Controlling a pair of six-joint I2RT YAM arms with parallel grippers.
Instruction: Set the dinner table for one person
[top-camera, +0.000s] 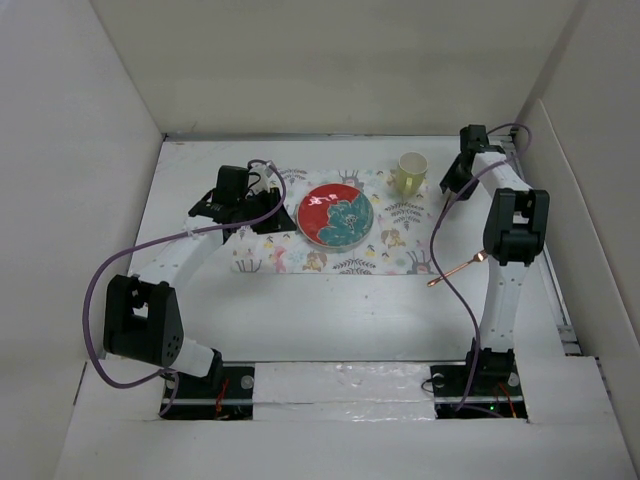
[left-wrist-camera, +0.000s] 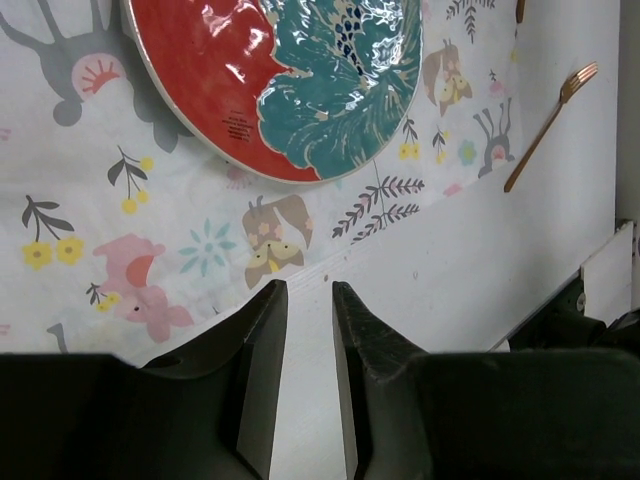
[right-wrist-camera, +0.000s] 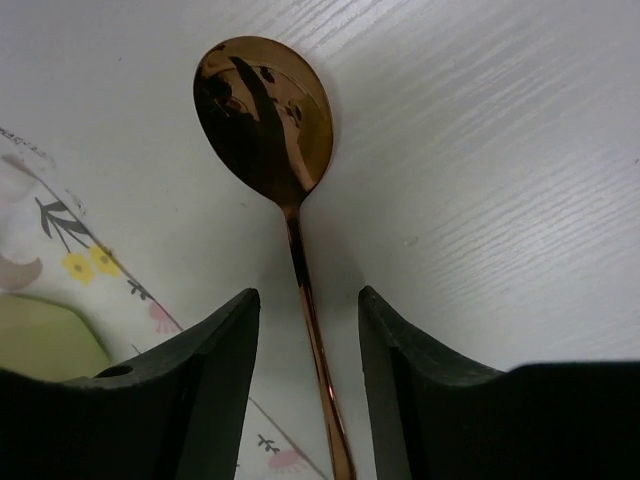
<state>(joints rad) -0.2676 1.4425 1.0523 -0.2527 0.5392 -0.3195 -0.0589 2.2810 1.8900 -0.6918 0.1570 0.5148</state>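
The white dinner table (top-camera: 350, 310) carries a floral placemat (top-camera: 300, 255) with a red and teal plate (top-camera: 336, 215) on it. A pale yellow-green cup (top-camera: 410, 173) stands at the mat's far right corner. A copper fork (top-camera: 458, 268) lies on the table right of the mat. A copper spoon (right-wrist-camera: 265, 120) lies on the table beside the mat. My right gripper (right-wrist-camera: 308, 292) is open, its fingers on either side of the spoon's handle with a gap on each side. My left gripper (left-wrist-camera: 309, 285) is narrowly open and empty, over the mat's edge near the plate (left-wrist-camera: 280, 80).
White walls enclose the table on the left, back and right. The fork also shows in the left wrist view (left-wrist-camera: 545, 125). The cup's edge (right-wrist-camera: 40, 335) is just left of my right gripper. Purple cables hang from both arms.
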